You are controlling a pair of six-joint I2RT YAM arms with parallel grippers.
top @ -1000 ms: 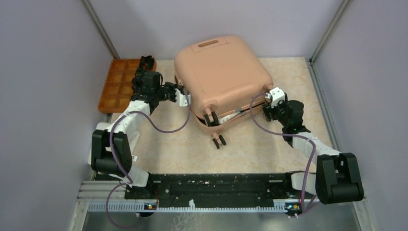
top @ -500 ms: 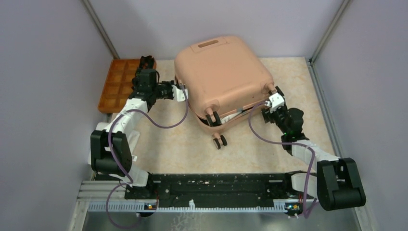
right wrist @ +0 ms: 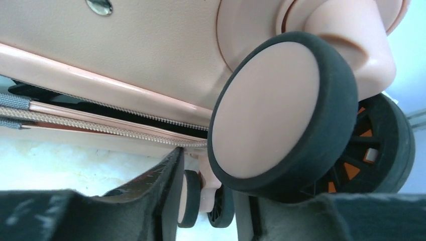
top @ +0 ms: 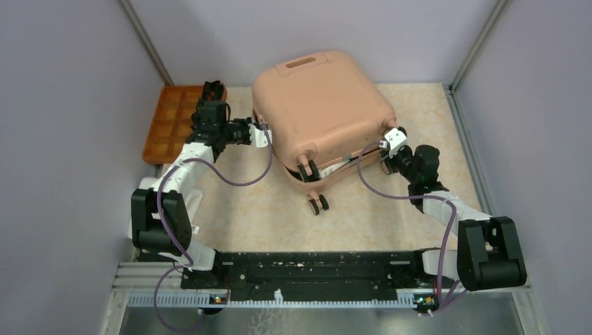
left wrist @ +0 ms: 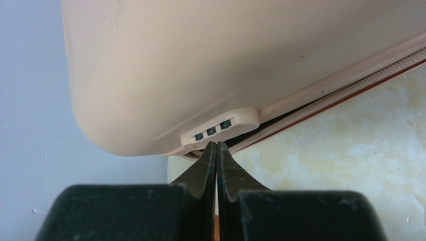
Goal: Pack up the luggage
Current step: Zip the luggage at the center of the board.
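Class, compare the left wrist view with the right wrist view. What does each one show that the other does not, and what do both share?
Only the left wrist view shows the three-dial combination lock on the luggage, with the left gripper shut just below it. Only the right wrist view shows a large wheel close up, a spoked wheel behind it, and the right gripper open. Both show the peach shell, the unzipped seam with a dark gap, and the marbled table.
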